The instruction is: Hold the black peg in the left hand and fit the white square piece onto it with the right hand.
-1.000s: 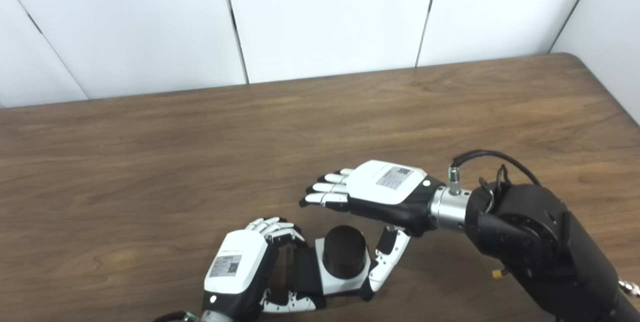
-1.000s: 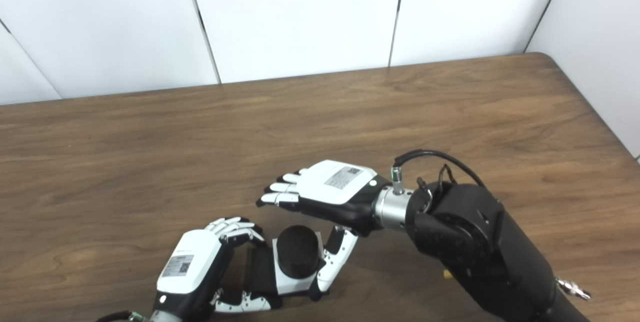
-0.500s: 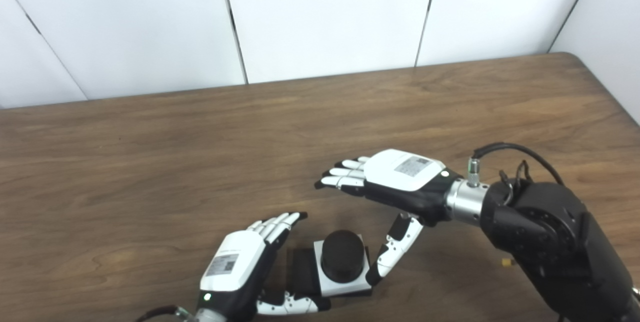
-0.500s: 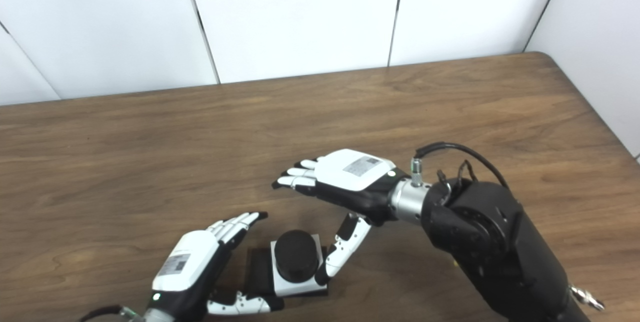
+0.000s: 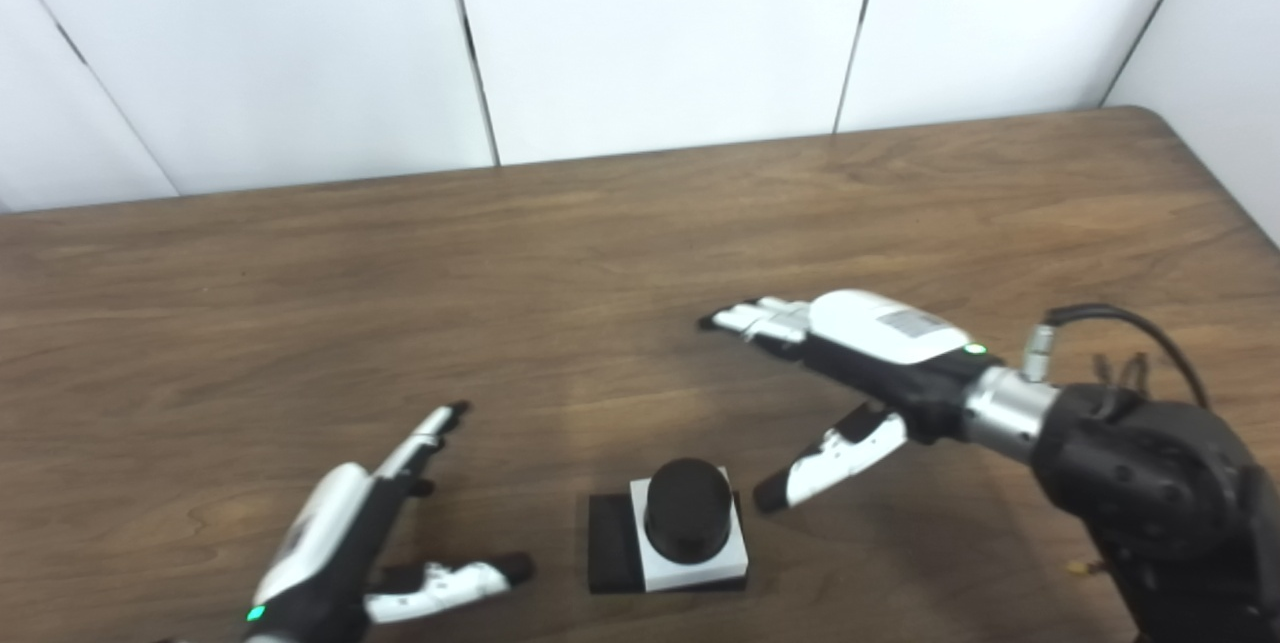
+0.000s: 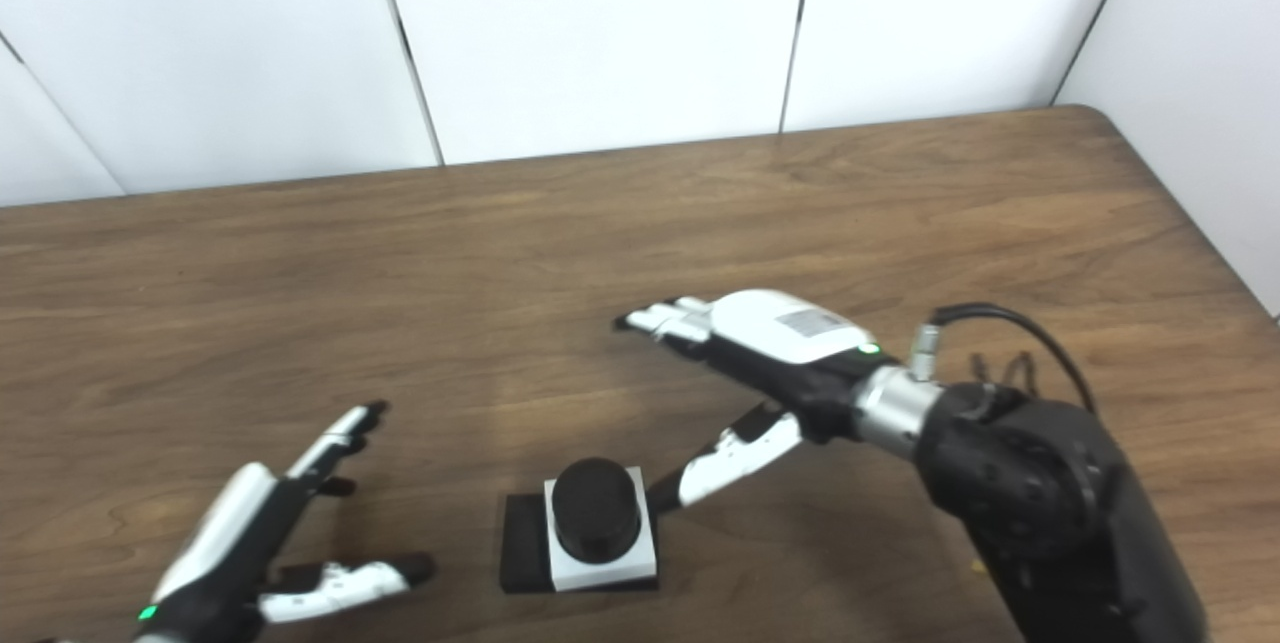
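Observation:
The black peg [image 5: 686, 510] stands upright on its flat black base [image 5: 608, 556] near the table's front edge. Around the peg sits the white square piece [image 5: 692, 559], resting on that base. My left hand [image 5: 345, 543] hovers well to the left of the assembly, open, fingers stretched out and holding nothing. My right hand [image 5: 850, 373] is up and to the right of the peg, open too, its thumb pointing down toward the piece without touching it.
A brown wooden table [image 5: 560, 263] spreads behind the hands, with white wall panels [image 5: 650, 33] along its far edge. The table's right corner [image 5: 1150, 118] is rounded. A small yellow bit [image 5: 1078, 568] lies by my right forearm.
Both hands have drawn away from the peg and piece: the left hand slid left and up, the right hand pulled back to the right. The assembly stays on the table.

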